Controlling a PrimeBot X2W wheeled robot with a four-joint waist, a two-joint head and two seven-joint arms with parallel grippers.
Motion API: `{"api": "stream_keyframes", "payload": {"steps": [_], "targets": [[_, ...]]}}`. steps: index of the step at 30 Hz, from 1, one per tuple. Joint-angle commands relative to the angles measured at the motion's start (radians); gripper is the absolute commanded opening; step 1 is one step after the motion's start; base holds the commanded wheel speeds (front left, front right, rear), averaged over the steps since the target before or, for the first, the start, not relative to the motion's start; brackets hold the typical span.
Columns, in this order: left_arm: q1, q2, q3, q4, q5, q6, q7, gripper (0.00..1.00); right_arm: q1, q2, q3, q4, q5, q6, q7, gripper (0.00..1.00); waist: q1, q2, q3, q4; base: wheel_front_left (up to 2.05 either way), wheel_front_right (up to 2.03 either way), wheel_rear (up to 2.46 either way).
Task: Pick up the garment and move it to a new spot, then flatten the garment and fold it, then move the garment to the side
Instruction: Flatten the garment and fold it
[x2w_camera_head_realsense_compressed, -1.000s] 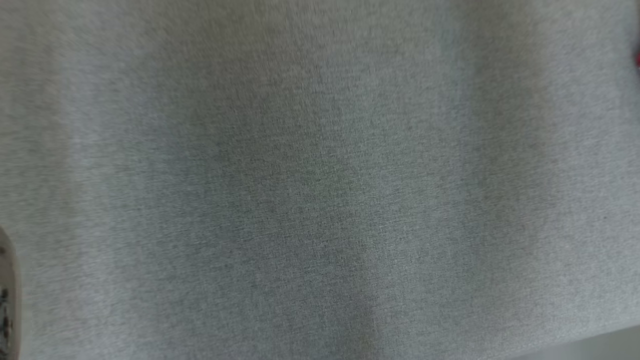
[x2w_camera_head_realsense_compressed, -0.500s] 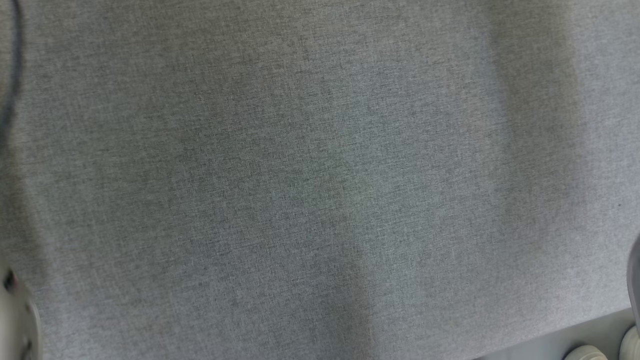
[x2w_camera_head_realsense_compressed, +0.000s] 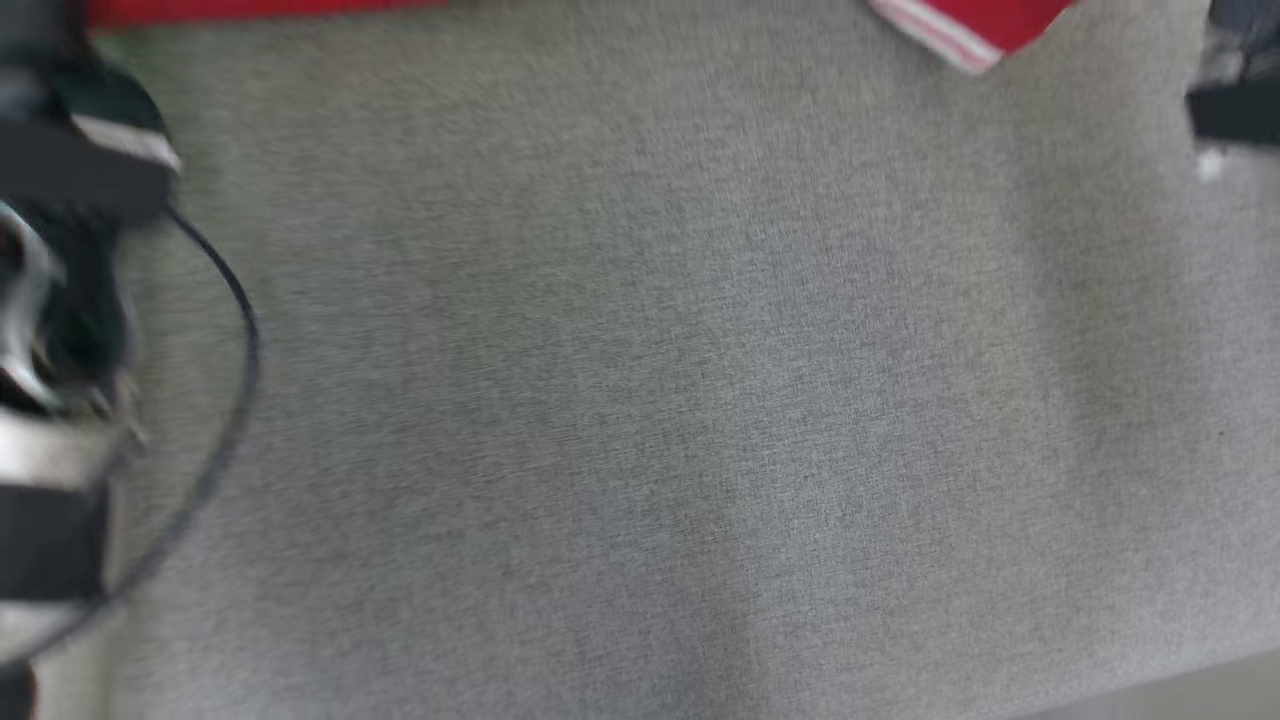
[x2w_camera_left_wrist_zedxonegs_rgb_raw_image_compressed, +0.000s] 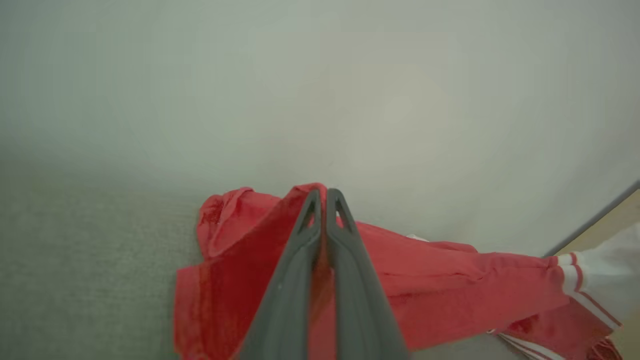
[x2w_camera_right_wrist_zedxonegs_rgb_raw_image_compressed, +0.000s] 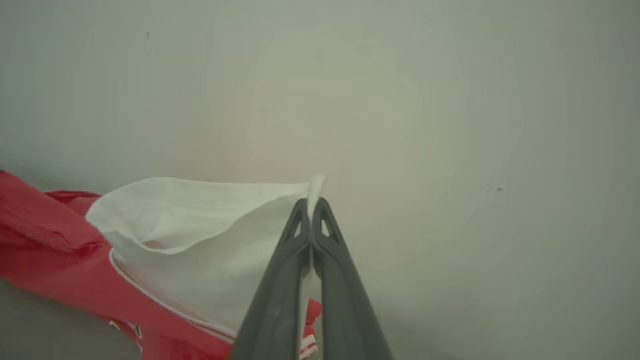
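Observation:
The garment is red with white parts and red-and-white striped cuffs. In the left wrist view my left gripper (x2w_camera_left_wrist_zedxonegs_rgb_raw_image_compressed: 324, 192) is shut on a red fold of the garment (x2w_camera_left_wrist_zedxonegs_rgb_raw_image_compressed: 430, 280), which hangs and trails off to the right. In the right wrist view my right gripper (x2w_camera_right_wrist_zedxonegs_rgb_raw_image_compressed: 311, 202) is shut on a white panel of the garment (x2w_camera_right_wrist_zedxonegs_rgb_raw_image_compressed: 200, 240), with red cloth to its left. The head view is blurred: red edges of the garment (x2w_camera_head_realsense_compressed: 970, 25) show along the top, above the grey cloth surface (x2w_camera_head_realsense_compressed: 650, 400).
Dark arm hardware and a black cable (x2w_camera_head_realsense_compressed: 225, 350) stand at the head view's left edge, and another dark part (x2w_camera_head_realsense_compressed: 1235, 110) at the upper right. The surface's front edge (x2w_camera_head_realsense_compressed: 1150, 685) runs along the lower right. A pale wall (x2w_camera_left_wrist_zedxonegs_rgb_raw_image_compressed: 320, 90) lies behind the garment.
The head view has shifted, so the camera moved. The red garment edges, the dark arm parts and the cable have come into the picture. Both grippers stay shut.

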Motion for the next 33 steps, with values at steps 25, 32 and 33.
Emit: {"api": "stream_keyframes", "payload": {"steps": [25,32,33], "targets": [[0.618,-0.084,-0.112,0.033,-0.193,0.022,0.137,0.0,0.629,-0.194,0.027,-0.13,0.307,0.0,0.475,0.0,0.0002,0.0001,-0.429,0.077,0.0,0.0,0.0],[0.745,-0.093,-0.127,0.055,-0.215,0.031,0.142,0.0,0.807,-0.183,-0.011,-0.162,0.37,0.0,0.612,0.0,0.0002,0.0001,-0.5,0.074,0.0,0.0,0.0],[0.761,-0.094,-0.125,0.056,-0.218,0.032,0.137,0.0,0.83,-0.178,-0.021,-0.168,0.38,0.0,0.628,0.0,0.0002,0.0001,-0.508,0.074,0.0,0.0,0.0]]}}
